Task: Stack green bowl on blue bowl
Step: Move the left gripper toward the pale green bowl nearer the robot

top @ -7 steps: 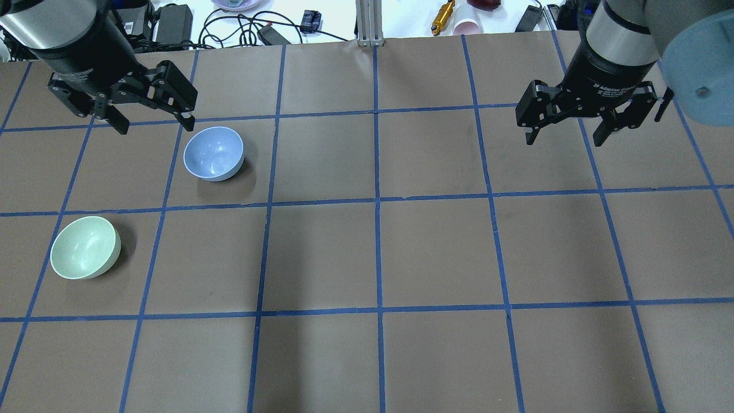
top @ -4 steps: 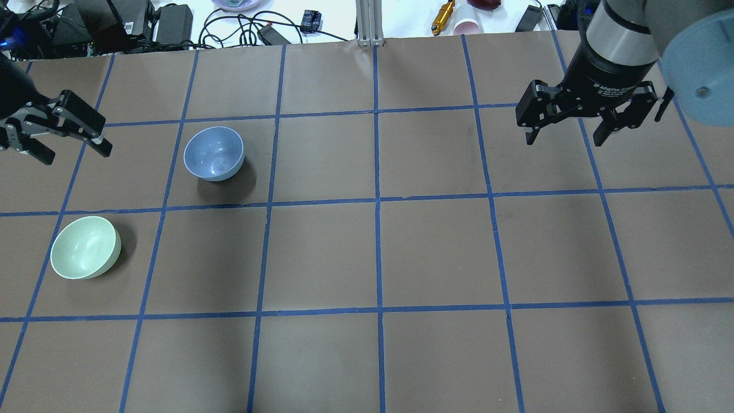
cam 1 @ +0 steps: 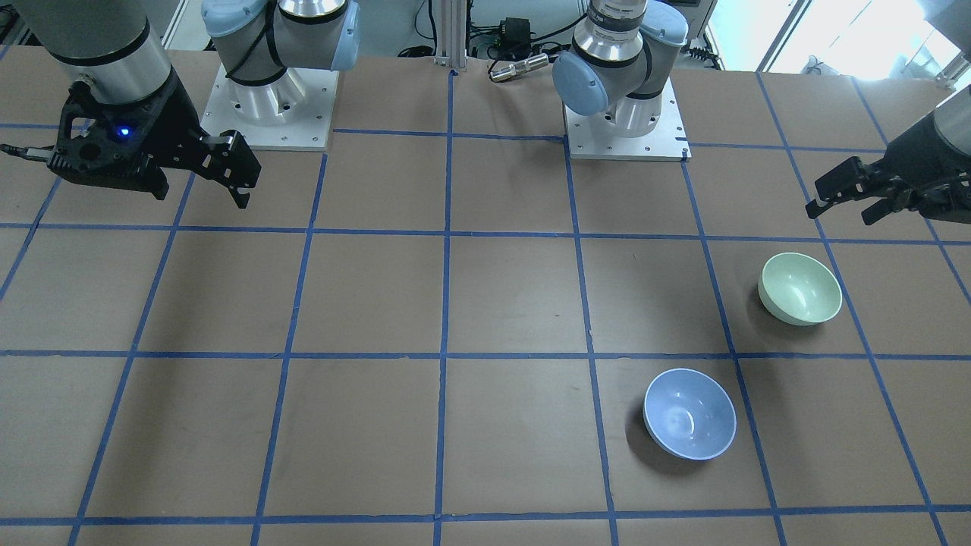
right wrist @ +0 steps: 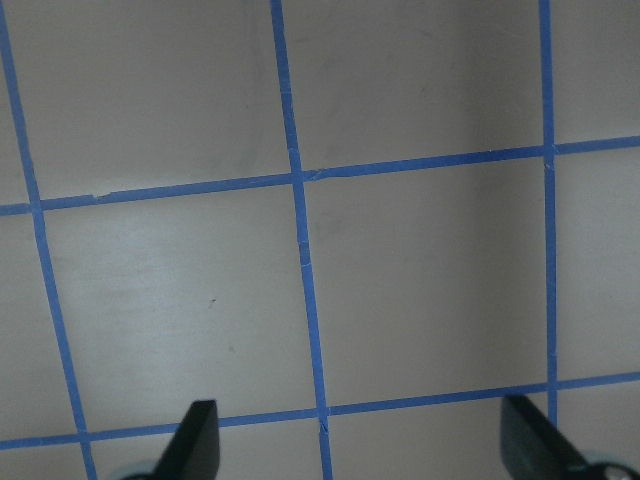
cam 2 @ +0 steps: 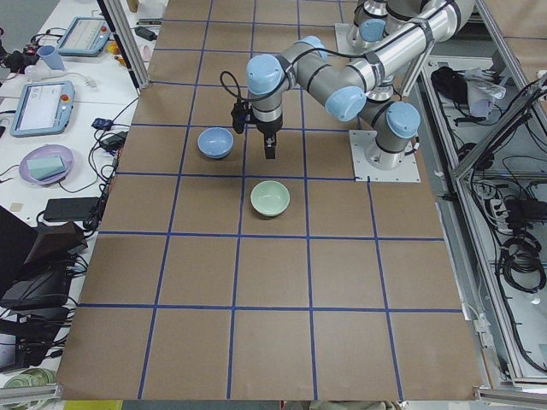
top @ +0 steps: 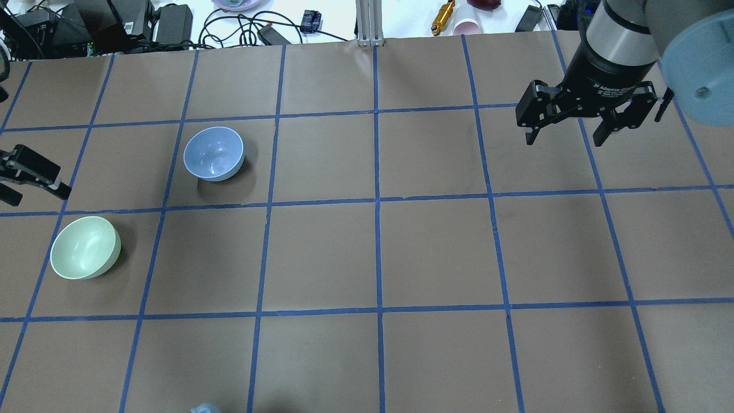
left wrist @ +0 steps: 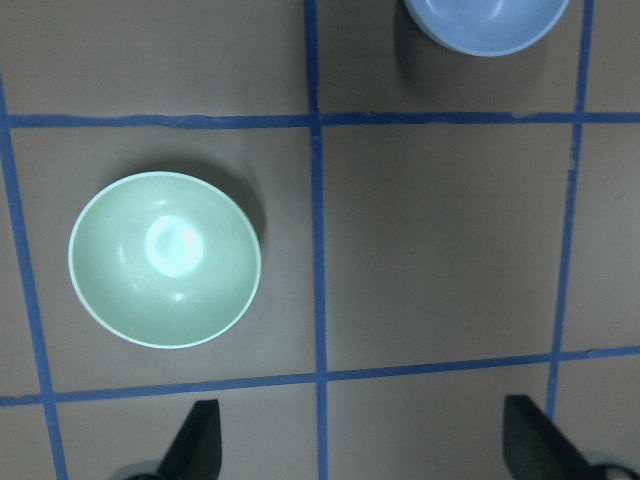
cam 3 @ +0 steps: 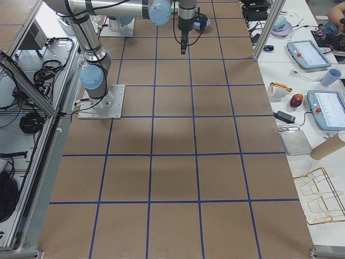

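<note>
The green bowl [top: 85, 247] sits ungrasped, apart from the blue bowl [top: 213, 153]. Near it, the left gripper [left wrist: 365, 442] hangs wide, empty.

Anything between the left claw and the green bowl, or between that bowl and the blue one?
Nothing visible does. Only table surface lies between the left claw and the green bowl, and between it and the blue bowl.

Small glossy periwinkle-blue bowl [left wrist: 487, 25], cut off by the left wrist view's top edge. Black two-finger left gripper [top: 40, 195], mostly cropped at the overhead view's left edge.
</note>
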